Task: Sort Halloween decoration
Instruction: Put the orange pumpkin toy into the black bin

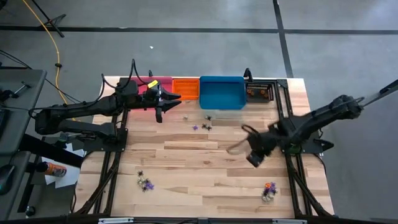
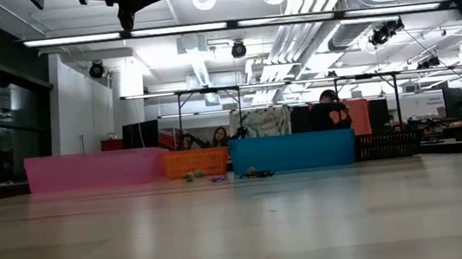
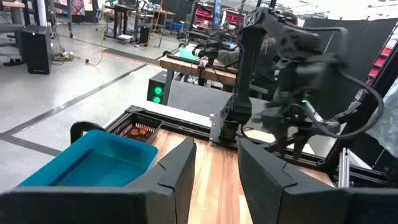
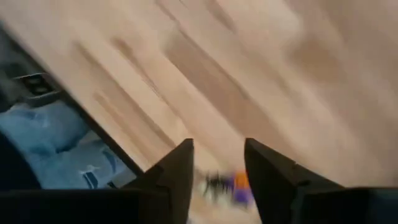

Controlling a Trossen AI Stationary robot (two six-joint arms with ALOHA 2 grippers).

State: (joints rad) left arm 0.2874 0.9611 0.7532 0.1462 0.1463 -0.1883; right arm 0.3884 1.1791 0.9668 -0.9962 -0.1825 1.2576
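We take the blue bin (image 1: 222, 92) at the far edge of the desk (image 1: 205, 168) as our landmark. The Halloween decoration lies in loose clumps: one small scatter (image 1: 203, 124) sits just in front of the blue bin, another (image 1: 145, 182) lies well away toward the near left, and a third (image 1: 268, 190), with orange and purple in it, lies well away toward the near right. The black bin beside the blue one already holds a few orange bits (image 3: 140, 131).

Our left hand (image 1: 163, 102) hangs just left of the blue bin, near the pink bin (image 1: 153, 84) and orange bin (image 1: 185, 88), fingers apart with nothing between them. Our right hand (image 1: 256, 148) hovers in front of the blue bin toward the right; its fingers stand apart and empty in its own wrist view, with the orange and purple clump (image 4: 227, 183) showing on the desk beyond them.

We judge these trinkets very light, hard and thin-limbed, likely to skid or flick away on the smooth wood. We would close on the body of one piece, fingers low to the desk, and avoid snagging neighbours tangled with it.
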